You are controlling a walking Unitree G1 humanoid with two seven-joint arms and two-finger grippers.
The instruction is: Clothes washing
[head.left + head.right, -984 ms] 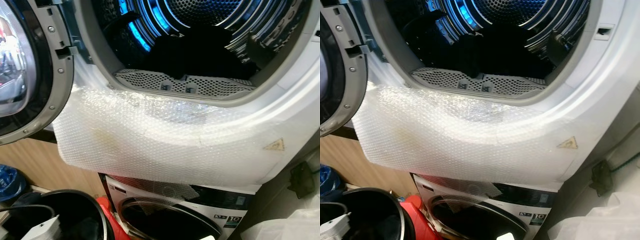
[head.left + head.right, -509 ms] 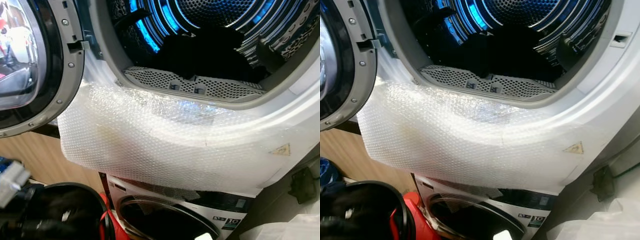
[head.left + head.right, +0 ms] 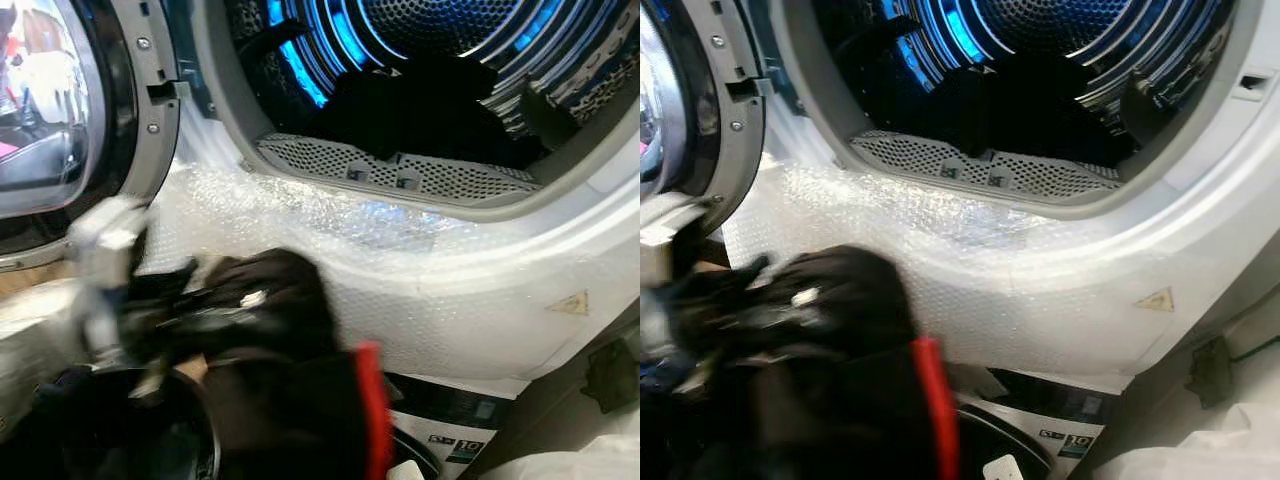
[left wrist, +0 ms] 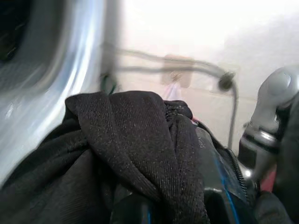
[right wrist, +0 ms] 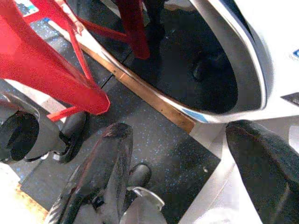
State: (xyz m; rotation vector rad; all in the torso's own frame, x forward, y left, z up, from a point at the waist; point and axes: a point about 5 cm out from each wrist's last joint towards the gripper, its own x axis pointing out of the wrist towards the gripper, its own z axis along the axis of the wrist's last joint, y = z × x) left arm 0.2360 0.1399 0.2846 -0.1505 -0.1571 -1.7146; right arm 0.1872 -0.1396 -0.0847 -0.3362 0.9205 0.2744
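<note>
The upper dryer's drum [image 3: 430, 40] stands open and lit blue, with dark clothes [image 3: 420, 100] lying at its bottom. Its round door [image 3: 60, 110] is swung open to the left. Below the opening, in front of the bubble-wrapped front panel [image 3: 450, 300], my left gripper [image 3: 175, 315] is shut on a black garment [image 3: 270, 330] with a red trim [image 3: 372, 410]; both are motion-blurred. In the left wrist view the black knit fabric [image 4: 135, 144] drapes over the fingers. My right gripper [image 5: 177, 130] hangs low and open with nothing in it, above the dark floor.
A black basket [image 3: 100, 445] sits at the lower left under the lifted garment. The lower washer [image 3: 445, 440] stands beneath the dryer, its round door [image 5: 187, 70] near the right gripper. Red stool legs [image 5: 51, 60] stand beside it. A white bag [image 3: 580, 465] lies at the lower right.
My left arm has come up out of the black basket with the black garment, rising in front of the bubble-wrapped panel. The camera has shifted slightly.
</note>
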